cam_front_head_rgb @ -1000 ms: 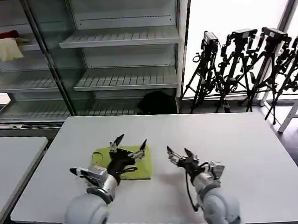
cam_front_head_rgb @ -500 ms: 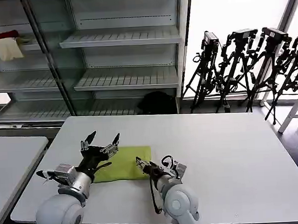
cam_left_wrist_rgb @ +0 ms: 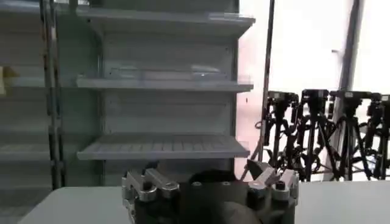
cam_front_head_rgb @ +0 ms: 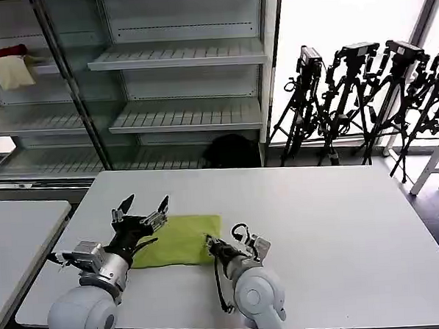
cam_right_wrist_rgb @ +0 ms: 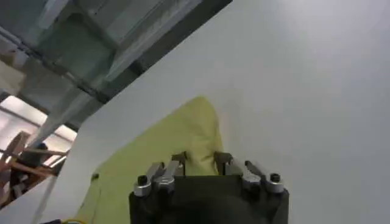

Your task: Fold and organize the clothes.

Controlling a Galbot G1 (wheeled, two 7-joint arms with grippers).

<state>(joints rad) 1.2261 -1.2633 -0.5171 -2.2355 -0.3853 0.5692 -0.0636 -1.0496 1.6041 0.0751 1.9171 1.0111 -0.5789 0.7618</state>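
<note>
The clothes are one lime-green T-shirt (cam_front_head_rgb: 180, 236), folded into a flat rectangle on the white table (cam_front_head_rgb: 340, 224), left of the middle. My left gripper (cam_front_head_rgb: 144, 207) hovers open above the shirt's left edge, with its fingers pointing up and away and nothing between them. In the left wrist view that gripper (cam_left_wrist_rgb: 207, 178) faces the shelves. My right gripper (cam_front_head_rgb: 211, 247) is low at the shirt's near right corner. The right wrist view shows its fingers (cam_right_wrist_rgb: 178, 160) pinched together on the shirt's (cam_right_wrist_rgb: 173, 143) edge, with green cloth between them.
Metal shelves (cam_front_head_rgb: 177, 56) stand behind the table. A small red cloth (cam_front_head_rgb: 4, 52) and a pale cream cloth (cam_front_head_rgb: 11, 72) lie on the upper left shelf. Camera tripods (cam_front_head_rgb: 363, 90) stand at the back right. A second table (cam_front_head_rgb: 16, 227) sits to the left. The table's right half is bare.
My left gripper has drawn back to the left, off the top of the shirt. My right gripper has swung left from the bare table to the shirt's near right corner.
</note>
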